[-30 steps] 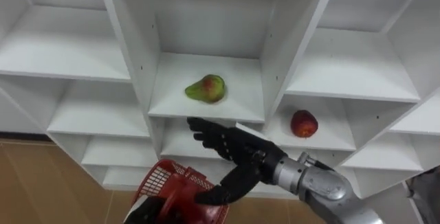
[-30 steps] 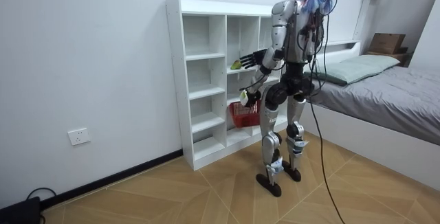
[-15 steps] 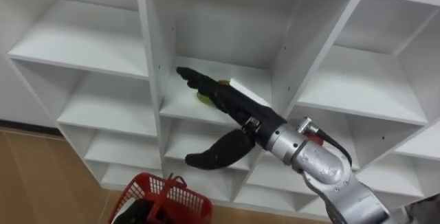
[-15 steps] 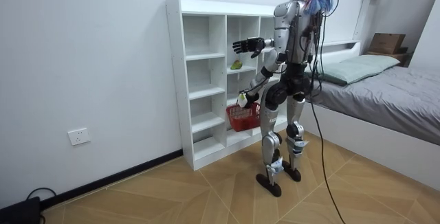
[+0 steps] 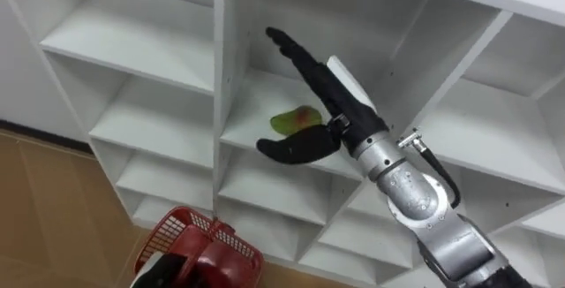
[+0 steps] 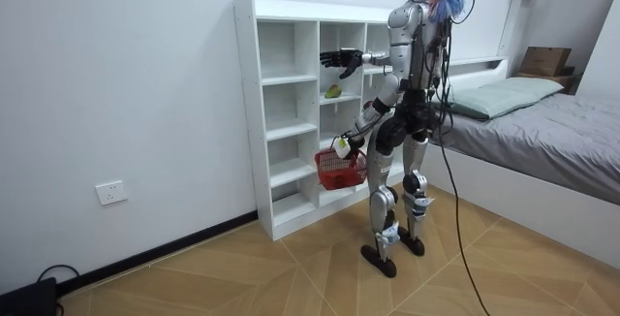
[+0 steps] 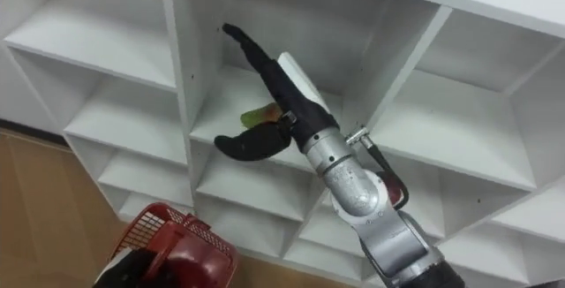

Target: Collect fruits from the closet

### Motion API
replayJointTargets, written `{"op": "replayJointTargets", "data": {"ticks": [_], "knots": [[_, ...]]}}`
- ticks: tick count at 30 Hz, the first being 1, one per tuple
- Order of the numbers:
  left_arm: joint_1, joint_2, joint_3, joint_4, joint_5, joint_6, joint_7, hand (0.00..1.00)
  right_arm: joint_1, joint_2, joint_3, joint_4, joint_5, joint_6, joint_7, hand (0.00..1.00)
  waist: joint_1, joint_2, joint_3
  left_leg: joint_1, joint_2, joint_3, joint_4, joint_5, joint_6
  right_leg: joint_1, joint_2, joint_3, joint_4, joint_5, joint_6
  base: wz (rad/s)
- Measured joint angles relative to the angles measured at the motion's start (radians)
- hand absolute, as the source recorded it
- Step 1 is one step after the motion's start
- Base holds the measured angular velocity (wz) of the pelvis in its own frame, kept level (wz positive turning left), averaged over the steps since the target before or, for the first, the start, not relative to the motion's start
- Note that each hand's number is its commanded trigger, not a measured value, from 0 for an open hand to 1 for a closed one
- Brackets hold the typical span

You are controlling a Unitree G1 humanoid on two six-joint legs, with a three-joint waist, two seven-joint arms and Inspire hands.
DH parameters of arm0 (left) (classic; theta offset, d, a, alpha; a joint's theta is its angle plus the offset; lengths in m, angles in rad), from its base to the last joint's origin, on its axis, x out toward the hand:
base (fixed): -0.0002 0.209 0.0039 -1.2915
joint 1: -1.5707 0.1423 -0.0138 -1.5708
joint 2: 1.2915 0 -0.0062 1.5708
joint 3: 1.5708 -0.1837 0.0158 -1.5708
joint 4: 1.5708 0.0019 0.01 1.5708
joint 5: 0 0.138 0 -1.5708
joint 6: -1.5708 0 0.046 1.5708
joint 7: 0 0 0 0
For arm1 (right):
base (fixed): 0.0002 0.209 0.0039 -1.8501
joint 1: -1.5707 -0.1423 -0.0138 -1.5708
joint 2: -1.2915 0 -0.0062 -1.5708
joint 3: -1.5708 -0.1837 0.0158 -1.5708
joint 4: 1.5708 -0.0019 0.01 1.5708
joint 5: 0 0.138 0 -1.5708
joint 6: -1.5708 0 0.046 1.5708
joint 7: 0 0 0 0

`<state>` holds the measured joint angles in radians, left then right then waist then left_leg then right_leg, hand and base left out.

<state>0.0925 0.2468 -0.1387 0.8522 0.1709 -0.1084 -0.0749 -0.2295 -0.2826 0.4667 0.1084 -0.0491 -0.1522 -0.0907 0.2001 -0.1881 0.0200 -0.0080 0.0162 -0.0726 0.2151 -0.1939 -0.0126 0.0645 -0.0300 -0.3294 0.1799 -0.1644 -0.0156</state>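
Bedroom corner, bed behind the robot at the room view's right. It stands upright, facing the white closet (image 6: 248, 112).

Head camera has shifted over the last second, so I judge motion against the shelves only.

Red basket (image 5: 189, 227) hangs low from the left hand (image 6: 341, 144), in front of the thighs and slightly nearer the closet than a second ago. I cannot tell how that hand grips it.

Right hand (image 5: 323, 82): a second ago it was below the front edge of the fruit's shelf. Half a second ago it was level with that shelf. Now it reaches into the middle-column compartment, above the shelf board. Fingers are straight and pointing left across the compartment, thumb spread wide underneath. It holds nothing.

Green-yellow fruit (image 5: 294, 121) with a reddish blush lies on that shelf, seen in the gap between thumb and fingers. I cannot tell whether they touch.

Judgement: approach is still under way and the grasp has not started. The hand must drop and close round the fruit. An elongated fruit may roll toward the back wall if nudged.
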Motion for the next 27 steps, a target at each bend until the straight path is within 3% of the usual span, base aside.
{"op": "replayJointTargets", "data": {"ticks": [7,15,20,22,27], "knots": [[0.011,0.024,0.009,-0.032,0.023,0.021,-0.006,1.0,-0.111,-0.036,-0.019,0.173,0.064,-0.03,-0.122,0.0,0.014,-0.019,-0.0011,-0.036,-0.01,-0.029,0.015,0.001,0.0,-0.013,-0.004,-0.029,-0.011,0.0,0.0,0.12],[-0.008,0.032,0.021,-0.045,0.067,0.044,-0.04,1.0,-0.147,-0.043,-0.058,0.394,0.142,-0.03,-0.125,0.0,0.026,-0.034,-0.0063,-0.073,-0.015,-0.078,0.037,0.004,-0.004,-0.03,-0.004,-0.061,-0.012,0.0,0.0,0.17],[-0.01,0.033,0.025,-0.071,0.078,0.058,-0.054,1.0,-0.192,-0.044,-0.06,0.485,0.17,-0.026,-0.094,0.0,0.028,-0.033,-0.002,-0.1,-0.017,-0.081,0.052,0.004,-0.004,-0.046,-0.006,-0.07,-0.012,0.0,0.0,0.05],[-0.011,0.033,0.029,-0.085,0.079,0.059,-0.058,1.0,-0.198,-0.044,-0.06,0.491,0.17,-0.023,-0.083,0.0,0.027,-0.032,0.0039,-0.107,-0.019,-0.081,0.053,0.004,-0.004,-0.052,-0.007,-0.07,-0.012,0.0,0.0,0.0],[-0.012,0.036,0.029,-0.085,0.085,0.059,-0.061,1.0,-0.202,-0.045,-0.063,0.494,0.184,-0.021,-0.058,0.0,0.027,-0.031,0.005,-0.127,-0.021,-0.081,0.053,0.004,-0.003,-0.07,-0.009,-0.072,-0.01,0.0,0.0,0.0]]}}
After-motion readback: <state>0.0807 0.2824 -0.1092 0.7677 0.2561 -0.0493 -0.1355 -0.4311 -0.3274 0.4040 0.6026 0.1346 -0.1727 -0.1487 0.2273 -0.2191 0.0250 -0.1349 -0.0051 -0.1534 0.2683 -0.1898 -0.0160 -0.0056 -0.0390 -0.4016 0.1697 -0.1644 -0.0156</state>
